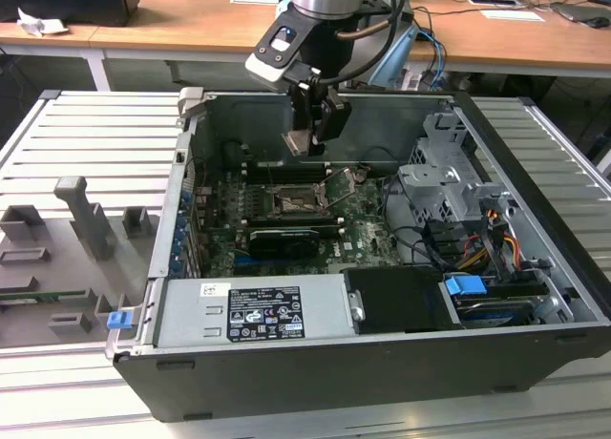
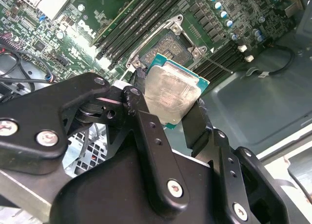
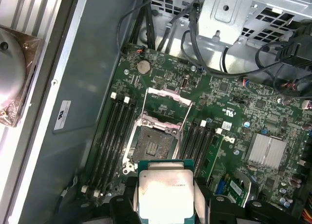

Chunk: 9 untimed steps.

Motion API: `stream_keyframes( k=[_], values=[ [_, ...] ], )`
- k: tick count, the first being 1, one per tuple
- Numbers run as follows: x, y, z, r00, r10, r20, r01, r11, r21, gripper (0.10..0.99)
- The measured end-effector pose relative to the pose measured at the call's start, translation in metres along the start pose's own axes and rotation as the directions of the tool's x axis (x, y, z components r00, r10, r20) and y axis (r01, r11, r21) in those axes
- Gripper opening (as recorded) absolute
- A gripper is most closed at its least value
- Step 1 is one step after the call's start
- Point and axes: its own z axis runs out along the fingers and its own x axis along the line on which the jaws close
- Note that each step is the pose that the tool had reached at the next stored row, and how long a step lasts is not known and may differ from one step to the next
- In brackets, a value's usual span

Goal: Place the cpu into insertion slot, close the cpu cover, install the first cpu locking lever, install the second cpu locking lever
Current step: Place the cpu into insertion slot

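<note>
My gripper (image 1: 311, 134) hangs inside the open computer case and is shut on the cpu (image 1: 297, 143), a small square chip with a dull silver top. In both wrist views the black fingers (image 2: 140, 98) clamp two opposite edges of the cpu (image 2: 171, 95) (image 3: 165, 190). The insertion slot (image 3: 155, 145) (image 2: 170, 45) (image 1: 289, 203) lies open on the green board, below and a little ahead of the chip, which is clear of it. The cpu cover (image 3: 168, 96) (image 1: 342, 182) stands tilted up at the slot's right edge in the exterior view.
Long black memory slots (image 3: 114, 131) flank the socket on both sides. A black expansion card (image 1: 282, 240) lies just in front of it, then the grey power supply (image 1: 253, 310). A metal drive cage (image 1: 444, 186) with cables fills the exterior view's right. Case walls (image 1: 382, 110) surround the board.
</note>
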Motion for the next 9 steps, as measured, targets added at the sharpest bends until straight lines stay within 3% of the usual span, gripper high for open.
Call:
stream_keyframes(
  k=[9],
  values=[
    [0.0000, 0.0000, 0.0008, 0.9999, 0.014, -0.0001, -0.014, 0.9999, -0.001, 0.541]
  ],
)
